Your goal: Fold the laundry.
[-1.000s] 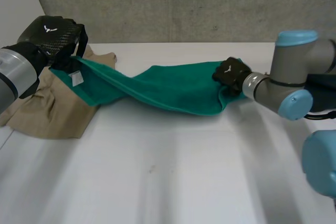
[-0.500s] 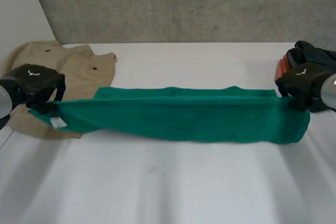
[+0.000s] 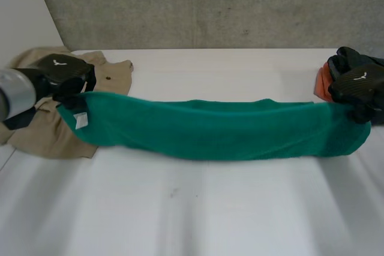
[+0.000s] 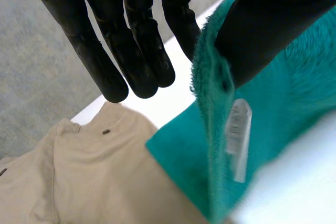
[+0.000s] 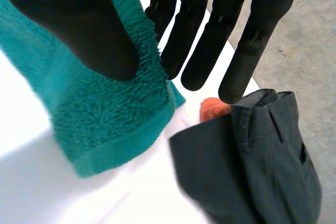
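Towel point(image 3: 210, 129) hangs stretched over the bench point(image 3: 198, 208). Left robot hand point(image 3: 60, 73) pinches the labelled end — right robot hand point(image 3: 359, 82) pinches the opposite end.

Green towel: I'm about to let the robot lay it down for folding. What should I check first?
1. Left hand pinching the labelled end of the green terry towel: ok.
2. Right hand pinching the other end: ok.
3. Towel stretched straight between them: ok.
4. Labelled end clear of the beige buttoned garment: not ok, it overlaps it.
5. Other end clear of the dark grey garment: ok, bare white table between.
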### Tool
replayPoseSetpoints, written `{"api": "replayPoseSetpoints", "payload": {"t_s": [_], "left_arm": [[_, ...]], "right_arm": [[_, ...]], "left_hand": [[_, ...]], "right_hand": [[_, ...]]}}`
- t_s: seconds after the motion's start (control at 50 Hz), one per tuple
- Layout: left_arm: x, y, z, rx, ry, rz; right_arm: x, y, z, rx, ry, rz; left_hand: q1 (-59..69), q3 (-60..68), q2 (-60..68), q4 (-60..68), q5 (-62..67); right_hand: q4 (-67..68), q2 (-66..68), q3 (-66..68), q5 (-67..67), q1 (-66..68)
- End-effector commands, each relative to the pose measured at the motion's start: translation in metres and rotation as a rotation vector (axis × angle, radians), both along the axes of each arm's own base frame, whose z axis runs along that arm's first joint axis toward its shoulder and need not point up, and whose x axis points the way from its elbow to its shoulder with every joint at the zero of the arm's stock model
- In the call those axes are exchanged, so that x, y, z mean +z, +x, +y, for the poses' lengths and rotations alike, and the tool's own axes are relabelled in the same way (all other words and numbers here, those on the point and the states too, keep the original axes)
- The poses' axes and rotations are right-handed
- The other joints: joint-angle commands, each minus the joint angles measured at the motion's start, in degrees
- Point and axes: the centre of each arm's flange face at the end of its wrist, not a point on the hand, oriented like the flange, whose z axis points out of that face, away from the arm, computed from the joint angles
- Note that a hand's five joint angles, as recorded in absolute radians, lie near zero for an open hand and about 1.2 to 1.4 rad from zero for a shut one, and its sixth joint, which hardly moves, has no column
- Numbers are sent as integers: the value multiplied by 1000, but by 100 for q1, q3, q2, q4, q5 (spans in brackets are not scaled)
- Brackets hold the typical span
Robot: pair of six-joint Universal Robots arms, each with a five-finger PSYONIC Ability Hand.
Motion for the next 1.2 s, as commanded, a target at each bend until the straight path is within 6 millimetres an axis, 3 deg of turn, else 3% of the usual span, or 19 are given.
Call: {"api": "replayPoseSetpoints", "payload": {"t_s": [0.02,0.06,0.08,0.16,0.24,0.28,0.38,0.48,0.64,0.7,0.82,0.84,0.9,0.92,0.98,1.0,1.08,1.14,1.2], "left_arm": [[11,-22,-56,6,-181,-38],[32,-29,-68,-1,-287,11],[58,-33,-78,-2,-412,70],[114,-30,-98,39,-699,234],[147,-24,-106,89,-868,427],[152,-24,-108,91,-898,488],[129,-28,-114,70,-807,562],[89,-23,-124,89,-714,505],[13,-20,-126,114,-540,358],[-26,-23,-111,82,-417,284],[-61,-19,-72,55,-246,144],[-66,-15,-56,53,-189,96],[-71,-6,-32,53,-101,19],[-73,0,-14,47,-33,-32],[-74,8,16,27,78,-106],[-75,11,38,-1,158,-158],[-76,17,86,-108,331,-285],[-72,18,101,-174,374,-333],[-65,15,98,-212,310,-342]], "right_arm": [[11,19,-56,-25,-221,2],[28,26,-74,-29,-351,-31],[49,32,-89,-42,-497,-79],[102,37,-111,-87,-830,-255],[135,35,-113,-83,-1049,-454],[140,36,-109,-72,-1088,-518],[129,46,-99,-33,-1059,-568],[92,52,-102,-35,-937,-537],[3,54,-107,-76,-633,-426],[-40,51,-98,-91,-477,-375],[-75,44,-73,-101,-279,-277],[-79,40,-62,-107,-223,-233],[-77,31,-42,-105,-139,-144],[-75,22,-26,-105,-71,-78],[-73,9,4,-86,63,33],[-73,2,27,-60,164,104],[-69,-14,66,26,306,240],[-70,-14,68,90,254,269],[-71,-13,61,90,192,257]], "left_hand": [[1285,1172,1136,1113,1332],[1285,1172,1136,1113,1332],[1285,1172,1136,1113,1332],[1285,1172,1136,1113,1332],[1285,1172,1136,1113,1332],[1285,1172,1136,1113,1332],[1285,1172,1136,1113,1332],[1285,1172,1136,1113,1332],[1285,1172,1136,1113,1332],[1285,1172,1136,1113,1332],[1285,1172,1136,1113,1332],[1285,1172,1136,1113,1332],[1285,1172,1136,1113,1332],[1285,1172,1136,1113,1332],[1285,1172,1136,1113,1332],[1285,1172,1136,1113,1332],[1285,1172,1136,1113,1332],[1285,1172,1136,1113,1332],[1285,1172,1136,1113,1332]], "right_hand": [[1150,1240,1190,1188,1526],[1150,1240,1190,1188,1526],[1150,1240,1190,1188,1526],[1150,1240,1190,1188,1526],[1150,1240,1190,1188,1526],[1150,1240,1190,1188,1526],[1150,1240,1190,1188,1526],[1150,1240,1190,1188,1526],[1150,1240,1190,1188,1526],[1150,1240,1190,1188,1526],[1150,1240,1190,1188,1526],[1150,1240,1190,1188,1526],[1150,1240,1190,1188,1526],[1150,1240,1190,1188,1526],[1150,1240,1190,1188,1526],[1150,1240,1190,1188,1526],[1150,1240,1190,1188,1526],[1150,1240,1190,1188,1526],[1150,1240,1190,1188,1526]]}}
